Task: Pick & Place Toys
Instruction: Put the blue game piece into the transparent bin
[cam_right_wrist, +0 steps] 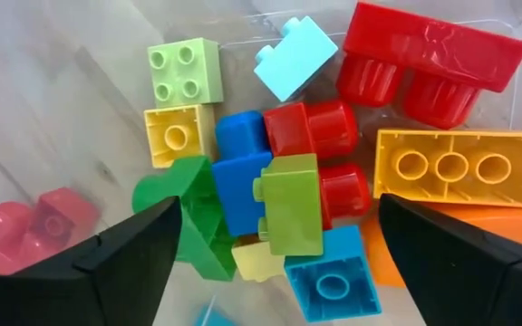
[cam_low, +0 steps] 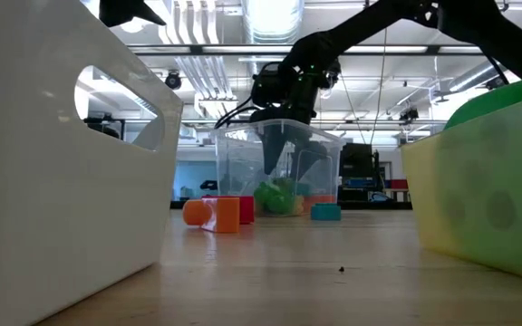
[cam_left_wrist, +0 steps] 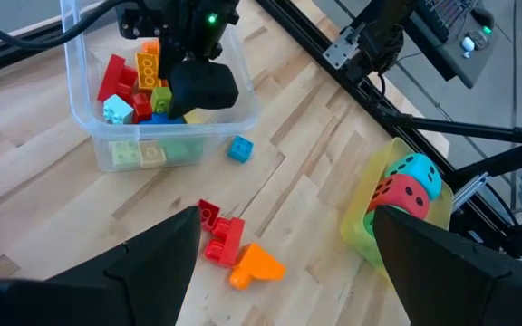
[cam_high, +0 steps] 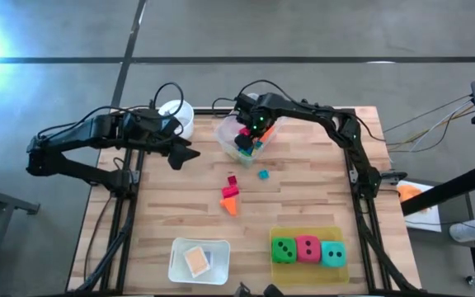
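Over the clear tub [cam_high: 225, 136], right end effector [cam_high: 246, 142] points down, fingers spread, gripping nothing.

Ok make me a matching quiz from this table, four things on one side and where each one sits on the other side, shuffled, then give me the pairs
Things:
1. three dotted dice
2. small blue block
3. right tool
4. orange tile

Places:
A. in the white tray
B. over the clear tub of blocks
C. in the yellow-green tray
D. loose on the table, just outside the tub

Pairs: 1-C, 2-D, 3-B, 4-A
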Controlling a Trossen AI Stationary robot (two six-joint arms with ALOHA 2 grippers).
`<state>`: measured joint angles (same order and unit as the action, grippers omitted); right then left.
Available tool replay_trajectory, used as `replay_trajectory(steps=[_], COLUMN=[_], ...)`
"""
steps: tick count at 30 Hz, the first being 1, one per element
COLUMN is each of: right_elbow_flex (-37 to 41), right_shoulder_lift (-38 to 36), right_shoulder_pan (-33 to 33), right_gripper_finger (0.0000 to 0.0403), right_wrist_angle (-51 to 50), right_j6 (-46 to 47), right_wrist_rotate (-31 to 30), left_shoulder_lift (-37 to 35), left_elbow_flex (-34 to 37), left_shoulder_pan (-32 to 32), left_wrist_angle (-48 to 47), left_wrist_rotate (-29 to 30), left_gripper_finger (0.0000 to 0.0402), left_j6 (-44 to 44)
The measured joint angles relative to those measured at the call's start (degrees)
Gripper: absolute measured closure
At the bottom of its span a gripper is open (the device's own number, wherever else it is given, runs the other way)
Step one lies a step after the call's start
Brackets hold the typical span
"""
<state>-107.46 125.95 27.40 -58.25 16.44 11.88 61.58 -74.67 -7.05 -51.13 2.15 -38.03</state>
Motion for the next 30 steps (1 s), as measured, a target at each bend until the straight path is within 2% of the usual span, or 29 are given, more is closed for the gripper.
replay_trajectory(steps=[11, 14, 20, 25, 28, 30], right_elbow_flex=[-0.02, -0.04, 0.46, 4.71, 8.91, 12.12], right_shoulder_lift=[-1.16, -3.5, -12.19, -21.92, -27.55, -30.85], right_shoulder_pan=[-0.05, -0.55, -4.13, -8.42, -10.9, -13.0], right_gripper_finger=[0.0035, 0.0034, 0.0034, 0.0034, 0.0034, 0.0034], right_wrist_angle=[-0.3, -1.8, -5.67, -5.28, -5.03, -4.47], right_j6=[0.07, 0.09, 2.99, 8.65, 15.9, 21.23], right_wrist_rotate=[-0.01, -2.62, -10.65, -12.06, -12.89, -15.48], left_shoulder_lift=[0.0, 0.0, 0.0, 0.0, 0.0, 0.0], left_elbow_flex=[0.0, 0.0, 0.0, 0.0, 0.0, 0.0], left_shoulder_pan=[0.0, 0.0, 0.0, 0.04, 0.04, 0.04], left_wrist_angle=[0.0, 0.0, -0.02, -0.15, -0.26, -0.33], left_wrist_rotate=[0.0, 0.0, 0.07, 1.27, 1.31, 1.3], left_gripper_finger=[0.0073, 0.0073, 0.0073, 0.0073, 0.0073, 0.0073], left_j6=[0.01, -0.07, -0.76, -0.95, -0.91, -0.63])
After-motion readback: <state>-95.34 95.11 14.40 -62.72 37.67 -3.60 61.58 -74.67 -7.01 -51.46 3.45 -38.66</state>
